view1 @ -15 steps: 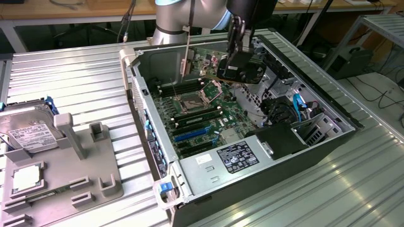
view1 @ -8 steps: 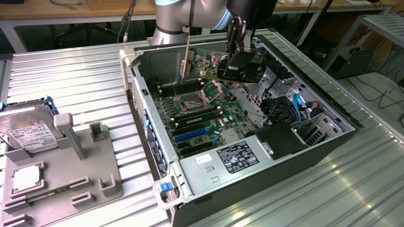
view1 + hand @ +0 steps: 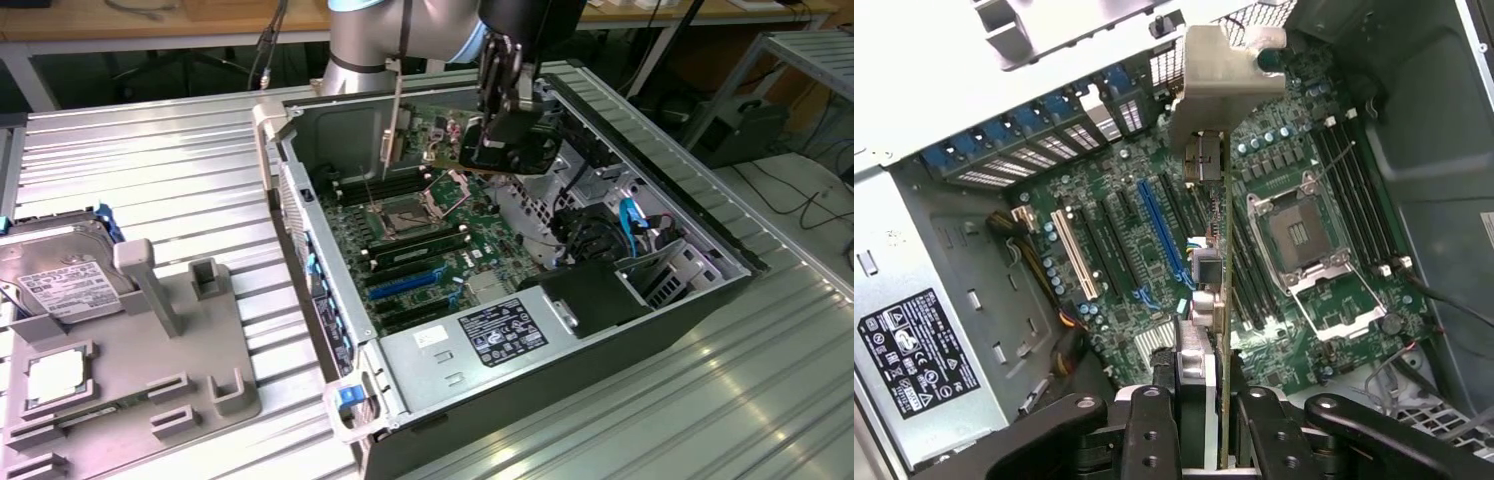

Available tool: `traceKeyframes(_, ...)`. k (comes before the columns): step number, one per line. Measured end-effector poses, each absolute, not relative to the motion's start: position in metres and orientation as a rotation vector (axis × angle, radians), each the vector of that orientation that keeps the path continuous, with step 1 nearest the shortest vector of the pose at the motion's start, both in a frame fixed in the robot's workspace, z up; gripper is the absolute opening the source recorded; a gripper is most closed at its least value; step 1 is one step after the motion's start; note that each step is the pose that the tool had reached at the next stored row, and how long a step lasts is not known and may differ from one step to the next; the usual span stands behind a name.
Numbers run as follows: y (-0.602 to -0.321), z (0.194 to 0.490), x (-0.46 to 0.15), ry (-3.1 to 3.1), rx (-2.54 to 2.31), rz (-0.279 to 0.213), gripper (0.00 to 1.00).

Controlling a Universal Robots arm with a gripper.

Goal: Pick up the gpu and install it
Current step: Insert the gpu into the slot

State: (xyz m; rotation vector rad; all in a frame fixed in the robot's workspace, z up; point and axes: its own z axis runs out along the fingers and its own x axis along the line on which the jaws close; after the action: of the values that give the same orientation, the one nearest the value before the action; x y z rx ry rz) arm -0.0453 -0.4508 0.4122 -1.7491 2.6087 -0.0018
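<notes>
My gripper (image 3: 491, 135) hangs over the open computer case (image 3: 694, 235), shut on the gpu (image 3: 521, 150). The card stands on edge above the large green motherboard (image 3: 434, 235), apart from it, with its black shroud facing the exterior camera and its silver end bracket (image 3: 392, 125) toward the case's rear wall. In the wrist view the gpu (image 3: 1212, 260) shows edge-on between my two black fingers (image 3: 1149, 430), the gripper (image 3: 1206, 425) clamped on its near end. Its bracket (image 3: 1224, 70) has not yet reached the rear slot openings. It hovers beside the blue expansion slot (image 3: 1159, 235).
The CPU socket (image 3: 1304, 240) and memory slots lie beside the card. A labelled power supply (image 3: 494, 330) fills the case's near end, with blue and black cables (image 3: 621, 225) at the exterior view's right. A silver hard drive (image 3: 60, 270) rests on a grey fixture (image 3: 134, 380) on the ribbed table.
</notes>
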Motion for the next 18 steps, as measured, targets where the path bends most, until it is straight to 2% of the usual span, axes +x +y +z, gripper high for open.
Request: traceKeyframes(18, -0.4509, 0.4121, -0.0453, 2.501, -1.900, -0.002, 0.28)
